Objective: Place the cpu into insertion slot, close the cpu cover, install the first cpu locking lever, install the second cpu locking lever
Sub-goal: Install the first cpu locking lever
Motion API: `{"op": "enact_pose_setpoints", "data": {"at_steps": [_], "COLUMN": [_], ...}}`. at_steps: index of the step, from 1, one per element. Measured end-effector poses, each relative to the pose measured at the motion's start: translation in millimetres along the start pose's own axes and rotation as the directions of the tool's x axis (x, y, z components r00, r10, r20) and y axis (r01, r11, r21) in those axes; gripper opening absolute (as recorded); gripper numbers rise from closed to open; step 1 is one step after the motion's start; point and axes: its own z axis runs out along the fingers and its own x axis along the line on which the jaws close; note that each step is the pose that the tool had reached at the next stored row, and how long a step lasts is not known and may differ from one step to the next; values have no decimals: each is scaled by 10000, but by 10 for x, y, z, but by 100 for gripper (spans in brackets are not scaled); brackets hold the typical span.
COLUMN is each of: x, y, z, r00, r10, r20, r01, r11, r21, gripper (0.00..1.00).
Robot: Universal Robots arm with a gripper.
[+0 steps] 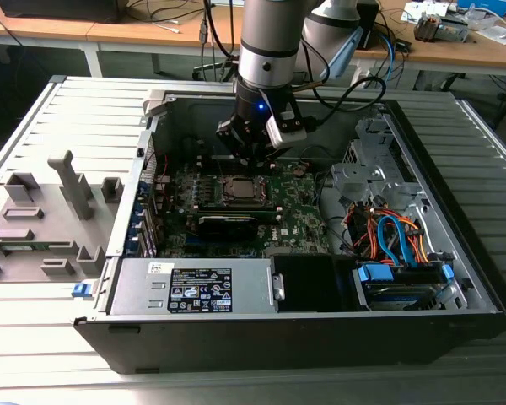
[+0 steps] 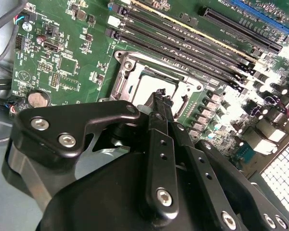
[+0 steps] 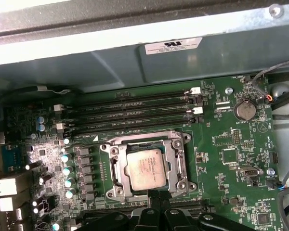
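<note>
Fingers (image 2: 160, 103) pressed together, the gripper (image 3: 156, 195) hovers right above the cpu cover (image 3: 178, 159), already down over the seated cpu (image 3: 145, 168).

Exterior view high, far; both wrist views close above motherboard (image 3: 231, 159).

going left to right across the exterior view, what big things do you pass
grey plastic fixture → open computer case left wall → motherboard with the cpu under the gripper → drive cage and bundle of orange and blue cables → case right wall
</note>
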Motion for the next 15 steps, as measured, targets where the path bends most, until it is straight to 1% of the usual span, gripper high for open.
{"op": "enact_pose_setpoints", "data": {"at_steps": [15], "x": [0], "y": [0], "z": [0], "r00": [9997], "r10": [-252], "r20": [11], "r01": [252], "r11": [9997], "r21": [10], "gripper": [11]}}
